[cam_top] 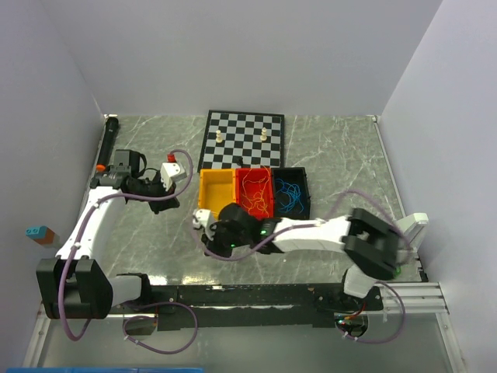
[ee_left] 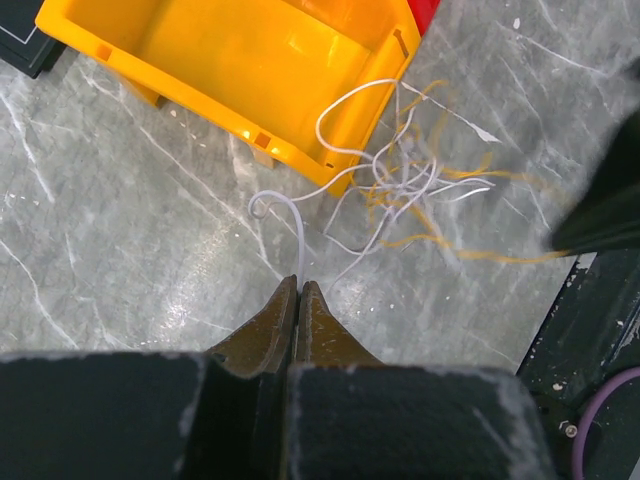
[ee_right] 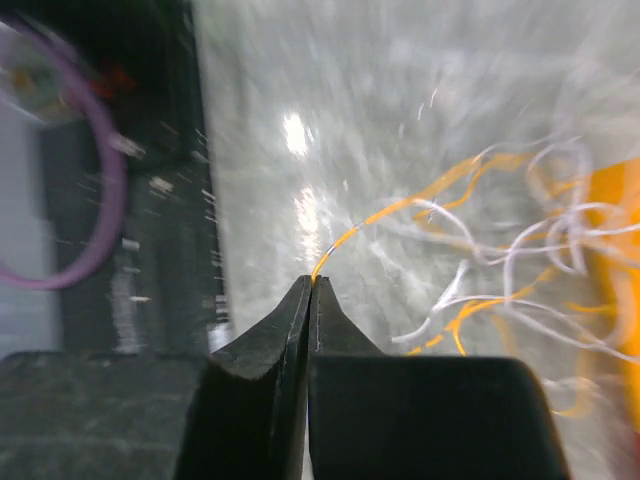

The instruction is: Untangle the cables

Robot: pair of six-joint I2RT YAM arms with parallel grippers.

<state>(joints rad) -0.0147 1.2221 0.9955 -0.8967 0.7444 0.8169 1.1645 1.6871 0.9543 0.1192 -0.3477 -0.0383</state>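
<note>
While the left claw (ee_left: 298,288) is pinched shut on a whitish cable (ee_left: 301,245), the right claw (ee_right: 312,283) is clamped on an orange-yellow cable (ee_right: 400,205). Their tangle (ee_left: 410,180) lies on the worktop (ee_left: 120,220), touching the yellow bin (ee_left: 230,60) at its corner.
</note>
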